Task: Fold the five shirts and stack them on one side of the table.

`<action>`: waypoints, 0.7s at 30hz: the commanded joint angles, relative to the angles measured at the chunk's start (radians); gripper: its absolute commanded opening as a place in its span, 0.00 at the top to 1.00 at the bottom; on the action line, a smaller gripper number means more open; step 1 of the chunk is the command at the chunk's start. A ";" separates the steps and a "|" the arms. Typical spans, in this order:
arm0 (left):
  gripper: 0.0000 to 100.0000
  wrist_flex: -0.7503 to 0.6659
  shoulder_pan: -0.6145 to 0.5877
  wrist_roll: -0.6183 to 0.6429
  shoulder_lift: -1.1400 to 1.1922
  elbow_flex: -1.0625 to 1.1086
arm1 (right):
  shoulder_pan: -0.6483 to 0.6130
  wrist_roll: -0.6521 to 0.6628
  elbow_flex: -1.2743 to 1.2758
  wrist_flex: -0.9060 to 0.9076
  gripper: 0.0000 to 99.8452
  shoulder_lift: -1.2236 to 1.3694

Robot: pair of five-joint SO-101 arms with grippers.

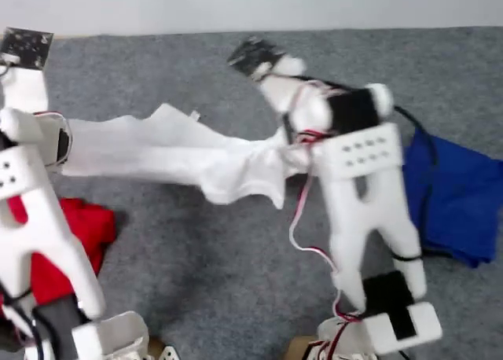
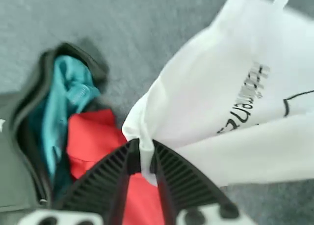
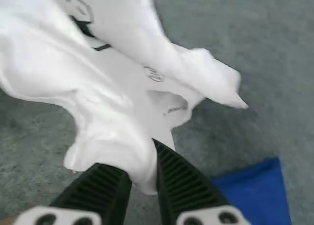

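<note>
A shirt hangs stretched across the table's middle, its ends pinched in the left gripper and the right gripper. A pile of shirts lies front left. Another shirt lies far right.

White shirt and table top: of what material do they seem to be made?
White shirt: thin, soft cloth with a matt look, probably cotton. It sags, folds and creases freely. Table top: a grey, matt, fuzzy covering, likely felt or short carpet, judging by its speckled, fibrous texture.
</note>
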 commanded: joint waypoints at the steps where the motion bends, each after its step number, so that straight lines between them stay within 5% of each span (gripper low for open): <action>1: 1.00 0.023 -0.002 0.011 -0.144 -0.007 | 0.133 0.003 -0.055 -0.004 0.99 -0.114; 11: 1.00 0.015 0.052 0.138 -0.473 -0.013 | 0.254 0.009 -0.055 -0.194 0.99 -0.329; 21: 1.00 -0.196 0.081 0.150 -0.764 -0.013 | 0.254 0.009 -0.055 -0.263 0.99 -0.526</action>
